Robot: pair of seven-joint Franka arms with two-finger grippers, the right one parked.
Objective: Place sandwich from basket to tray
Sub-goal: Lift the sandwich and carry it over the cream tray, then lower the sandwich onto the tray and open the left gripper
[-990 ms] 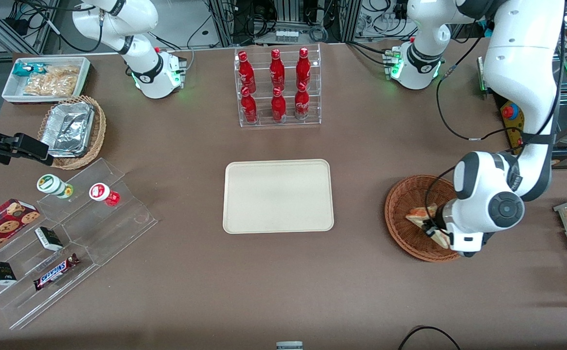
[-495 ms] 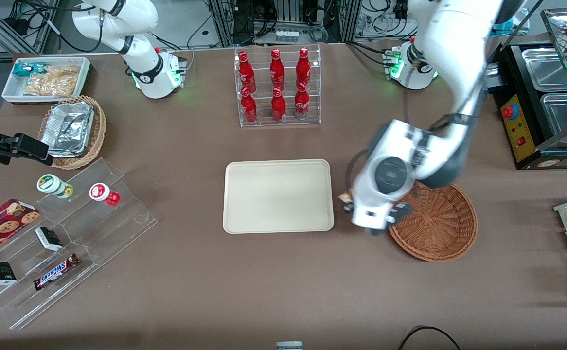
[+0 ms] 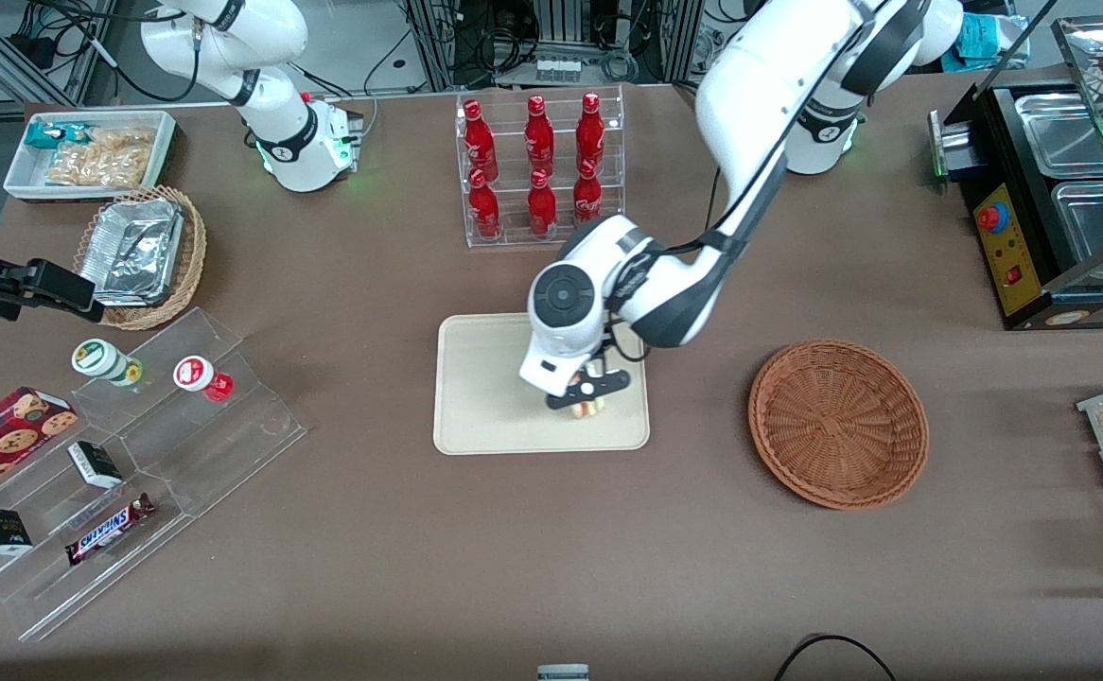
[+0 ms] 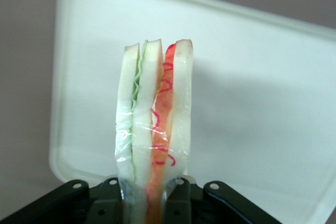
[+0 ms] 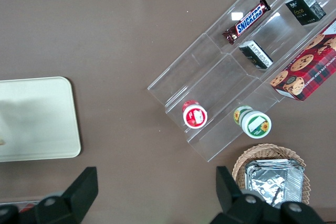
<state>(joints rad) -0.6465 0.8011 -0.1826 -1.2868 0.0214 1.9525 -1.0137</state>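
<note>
Now | pincer [image 3: 587,395] clamps sandwich [image 4: 153,129] above tray [image 3: 485,397] | basket [image 3: 837,424] beside | bar [image 5: 247,21] reads SNICKERS

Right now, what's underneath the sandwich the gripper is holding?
The tray lies under the sandwich, which the gripper grips by its edge. Whether it touches the tray cannot be seen.

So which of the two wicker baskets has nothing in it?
The reddish-brown basket toward the working arm's end; the lighter one holds foil trays. The tool grips the sandwich above the tray.
</note>
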